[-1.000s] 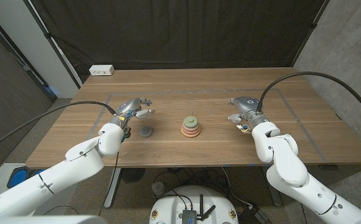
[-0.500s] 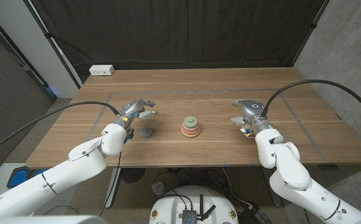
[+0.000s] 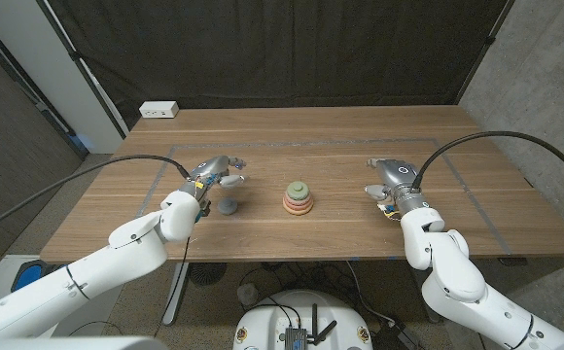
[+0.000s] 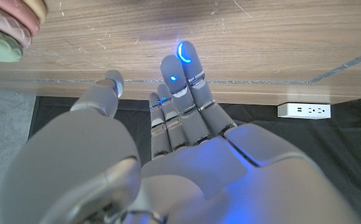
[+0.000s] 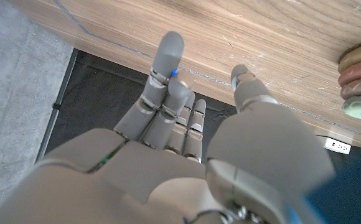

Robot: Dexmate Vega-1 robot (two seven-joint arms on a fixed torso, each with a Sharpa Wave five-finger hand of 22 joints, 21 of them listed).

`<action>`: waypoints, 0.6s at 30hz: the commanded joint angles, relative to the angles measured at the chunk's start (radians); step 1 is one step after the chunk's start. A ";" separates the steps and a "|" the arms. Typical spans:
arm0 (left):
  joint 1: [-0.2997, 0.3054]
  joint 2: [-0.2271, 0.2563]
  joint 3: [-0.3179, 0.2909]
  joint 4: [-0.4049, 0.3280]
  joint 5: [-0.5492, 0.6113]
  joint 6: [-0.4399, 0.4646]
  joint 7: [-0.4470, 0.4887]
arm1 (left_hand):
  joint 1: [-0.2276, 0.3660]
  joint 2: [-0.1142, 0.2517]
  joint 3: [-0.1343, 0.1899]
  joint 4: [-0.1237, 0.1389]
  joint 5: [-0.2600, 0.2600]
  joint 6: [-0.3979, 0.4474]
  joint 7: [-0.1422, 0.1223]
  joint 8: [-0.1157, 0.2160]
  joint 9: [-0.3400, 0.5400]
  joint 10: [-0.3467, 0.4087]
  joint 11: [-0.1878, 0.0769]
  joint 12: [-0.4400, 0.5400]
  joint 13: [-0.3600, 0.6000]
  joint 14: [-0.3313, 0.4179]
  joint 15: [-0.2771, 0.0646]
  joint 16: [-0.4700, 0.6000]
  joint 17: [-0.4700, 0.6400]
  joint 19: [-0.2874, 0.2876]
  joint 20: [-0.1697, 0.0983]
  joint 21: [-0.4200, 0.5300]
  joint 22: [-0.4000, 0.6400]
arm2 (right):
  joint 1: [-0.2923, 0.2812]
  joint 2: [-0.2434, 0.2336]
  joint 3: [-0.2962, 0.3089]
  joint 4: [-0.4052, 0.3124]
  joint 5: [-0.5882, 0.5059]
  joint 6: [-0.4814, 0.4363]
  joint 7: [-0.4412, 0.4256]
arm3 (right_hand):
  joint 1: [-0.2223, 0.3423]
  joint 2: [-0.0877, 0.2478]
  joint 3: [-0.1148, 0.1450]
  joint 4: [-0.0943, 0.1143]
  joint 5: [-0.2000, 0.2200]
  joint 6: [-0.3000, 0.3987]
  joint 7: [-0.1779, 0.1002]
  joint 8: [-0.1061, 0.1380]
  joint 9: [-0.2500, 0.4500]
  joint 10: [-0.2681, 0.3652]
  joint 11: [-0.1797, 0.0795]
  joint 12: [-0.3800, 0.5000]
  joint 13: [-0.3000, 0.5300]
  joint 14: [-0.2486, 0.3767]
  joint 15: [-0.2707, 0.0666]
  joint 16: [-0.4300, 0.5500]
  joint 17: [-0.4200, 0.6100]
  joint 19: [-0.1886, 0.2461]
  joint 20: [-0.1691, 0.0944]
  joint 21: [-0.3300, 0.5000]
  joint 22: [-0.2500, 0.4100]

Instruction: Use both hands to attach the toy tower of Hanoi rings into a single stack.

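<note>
- Beside the stack [image 3: 298, 197], on its left, lies a lone grey ring [image 3: 228, 206], apart from it; it seems to lie flat, though it shows small.
- Left hand [image 3: 214, 173] hovers just behind that ring, fingers spread, holding nothing; it is the nearer hand.
- Right hand [image 3: 387, 179] sits well right of the stack, also released and holding nothing.
- Bare table [image 3: 340, 136] lies between ring and stack; a white power strip [image 3: 158, 110] sits far behind the stack to its left.

A white power strip [image 3: 158, 110] lies at the wooden table's [image 3: 331, 131] far-left edge.
</note>
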State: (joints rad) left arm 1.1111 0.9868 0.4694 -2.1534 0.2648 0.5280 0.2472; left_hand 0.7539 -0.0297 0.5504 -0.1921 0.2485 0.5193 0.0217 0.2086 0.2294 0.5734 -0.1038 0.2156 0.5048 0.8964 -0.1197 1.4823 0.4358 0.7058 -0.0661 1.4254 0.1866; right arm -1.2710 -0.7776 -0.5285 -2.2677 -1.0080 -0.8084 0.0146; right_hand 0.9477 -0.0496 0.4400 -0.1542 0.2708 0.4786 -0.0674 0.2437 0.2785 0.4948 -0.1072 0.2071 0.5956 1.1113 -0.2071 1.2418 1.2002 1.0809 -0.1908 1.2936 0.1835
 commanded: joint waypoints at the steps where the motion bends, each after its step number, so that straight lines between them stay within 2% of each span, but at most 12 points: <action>1: -0.037 0.078 0.019 -0.076 0.050 0.091 -0.097 | 0.027 -0.016 0.001 0.000 0.006 0.001 0.004 0.003 0.003 -0.006 0.002 -0.001 0.002 -0.004 -0.096 0.011 -0.003 -0.006 -0.109 0.011 0.002 | -0.002 -0.014 -0.022 -0.015 0.051 -0.052 -0.064 | -0.007 0.010 0.001 0.007 0.006 0.007 0.006 0.001 0.000 0.010 0.001 0.005 0.006 -0.013 -0.011 -0.009 -0.002 -0.007 -0.028 0.001 0.003; 2: -0.037 0.087 0.014 -0.079 0.046 0.088 -0.104 | 0.027 -0.016 -0.002 0.006 0.005 -0.004 0.007 0.000 0.003 -0.015 0.012 -0.005 0.002 -0.003 -0.096 0.011 -0.006 -0.009 -0.107 0.012 0.003 | -0.001 -0.016 -0.023 -0.016 0.054 -0.057 -0.067 | -0.008 0.011 0.001 0.007 0.006 0.008 0.005 0.001 0.000 0.011 0.002 0.005 0.006 -0.012 -0.012 -0.008 -0.001 -0.008 -0.028 0.001 0.003; 8: -0.053 0.138 0.013 -0.103 0.065 0.091 -0.157 | 0.014 -0.009 -0.009 0.023 0.004 -0.016 0.015 -0.005 0.001 -0.025 0.023 -0.010 -0.001 0.000 -0.096 0.010 -0.011 -0.015 -0.101 0.012 0.002 | 0.007 -0.031 -0.038 -0.022 0.068 -0.080 -0.073 | -0.010 0.014 0.001 0.007 0.007 0.010 0.006 0.001 -0.001 0.013 0.002 0.006 0.007 -0.010 -0.012 -0.007 0.002 -0.010 -0.028 0.001 0.003; 18: -0.086 0.201 0.022 -0.116 0.108 0.054 -0.249 | 0.005 -0.013 -0.017 0.025 0.004 -0.027 0.013 -0.010 -0.002 -0.036 0.017 -0.013 -0.006 -0.007 -0.096 0.008 -0.015 -0.013 -0.101 0.012 0.000 | 0.031 -0.047 -0.071 -0.027 0.084 -0.103 -0.080 | -0.014 0.019 0.001 0.007 0.010 0.015 0.006 0.001 -0.002 0.017 0.002 0.006 0.007 -0.015 -0.012 -0.014 -0.001 -0.014 -0.028 0.001 0.003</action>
State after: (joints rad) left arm 1.0701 1.0866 0.4825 -2.2300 0.3362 0.6033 0.0873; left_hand 0.7634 -0.0392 0.5353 -0.1710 0.2485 0.4963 0.0340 0.2012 0.2275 0.5389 -0.0842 0.2033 0.4986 0.8965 -0.1197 1.4869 0.4216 0.6965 -0.0646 1.4332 0.1866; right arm -1.2600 -0.8083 -0.5689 -2.2881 -0.9557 -0.8669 -0.0427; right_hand 0.9345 -0.0364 0.4386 -0.1530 0.2708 0.4840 -0.0621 0.2437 0.2737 0.5024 -0.1072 0.2078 0.6005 1.1023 -0.2020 1.2271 1.1947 1.0703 -0.1875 1.2936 0.1835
